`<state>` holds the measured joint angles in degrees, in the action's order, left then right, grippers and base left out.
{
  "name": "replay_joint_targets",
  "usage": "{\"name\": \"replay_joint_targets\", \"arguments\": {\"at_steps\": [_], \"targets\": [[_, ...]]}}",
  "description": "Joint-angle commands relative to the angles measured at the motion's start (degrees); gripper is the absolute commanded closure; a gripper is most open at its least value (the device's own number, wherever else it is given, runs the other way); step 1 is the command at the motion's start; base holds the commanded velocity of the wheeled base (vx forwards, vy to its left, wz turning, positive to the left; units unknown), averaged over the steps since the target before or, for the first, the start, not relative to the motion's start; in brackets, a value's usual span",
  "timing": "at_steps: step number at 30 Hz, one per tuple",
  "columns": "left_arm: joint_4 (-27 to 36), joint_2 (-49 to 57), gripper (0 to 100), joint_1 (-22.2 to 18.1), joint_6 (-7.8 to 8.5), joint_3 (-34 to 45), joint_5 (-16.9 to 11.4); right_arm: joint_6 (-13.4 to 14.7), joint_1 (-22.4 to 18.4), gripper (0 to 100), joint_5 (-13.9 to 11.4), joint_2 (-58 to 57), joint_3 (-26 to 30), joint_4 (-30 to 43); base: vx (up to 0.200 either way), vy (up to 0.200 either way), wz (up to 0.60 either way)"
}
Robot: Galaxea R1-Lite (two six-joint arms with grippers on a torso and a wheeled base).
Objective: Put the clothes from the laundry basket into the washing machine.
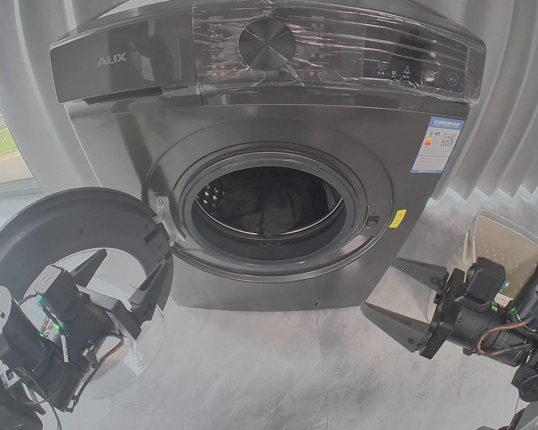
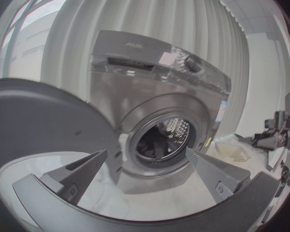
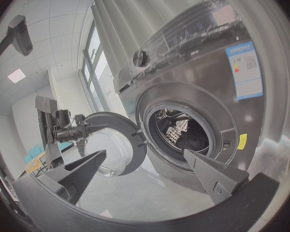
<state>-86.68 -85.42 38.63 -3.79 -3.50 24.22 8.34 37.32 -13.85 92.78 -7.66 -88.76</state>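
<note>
The washer [image 1: 269, 150] stands before a curtain [image 1: 520, 91], its door [image 1: 72, 228] swung wide to the left and dark clothes [image 1: 263, 204] lying in the drum. The left gripper [image 1: 131, 259] hangs in front of the door, the right gripper [image 1: 379, 285] just before the pale basket [image 1: 508, 240] by the washer's right corner, both spread wide and holding nothing. The right wrist view adds a window [image 3: 93, 57] beyond the door.

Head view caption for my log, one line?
Dark clothes lie in the open washing machine; the left gripper hovers open by its door, the right gripper open by the laundry basket.
</note>
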Motion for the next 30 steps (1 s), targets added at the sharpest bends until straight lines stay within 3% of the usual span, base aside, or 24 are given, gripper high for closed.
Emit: {"name": "replay_joint_targets", "arguments": {"at_steps": [1, 4, 10, 17, 19, 23, 30], "targets": [[6.7, 9.9, 0, -8.3, -0.69, 3.5, -0.4, -0.1, -4.4, 0, 0.1, -8.2, 2.2, 0.0, 0.000, 0.000, 0.00], [12.6, 14.1, 0, -9.2, 0.19, 3.5, -2.6, -0.2, -7.2, 0, 0.0, -12.2, 5.4, 0.0, 0.000, 0.000, 0.00], [23.1, 21.1, 0, -9.4, 0.36, 3.5, -2.7, -1.2, -12.0, 0, 0.0, -19.1, 7.7, 1.2, 0.000, 0.000, 0.00], [36.8, 33.9, 0, -9.4, 0.19, 3.5, -2.5, -3.0, -19.8, 0, -0.1, -27.0, 7.7, 6.9, -0.171, 0.000, 0.00], [43.3, 40.9, 0, -9.4, 0.36, 3.5, -2.5, -4.3, -22.7, 0, -0.1, -32.3, 7.7, 12.8, 0.000, 0.000, 0.00], [49.5, 48.3, 0, -10.5, 1.51, 3.2, -2.5, -7.6, -25.7, 0, -0.2, -41.8, 7.7, 23.9, 0.000, 0.000, 0.00], [57.7, 58.8, 0, -15.4, 0.98, 3.4, -3.1, -8.9, -30.2, 0, -0.3, -59.0, 7.7, 41.6, 0.000, 0.000, 0.00]]}}
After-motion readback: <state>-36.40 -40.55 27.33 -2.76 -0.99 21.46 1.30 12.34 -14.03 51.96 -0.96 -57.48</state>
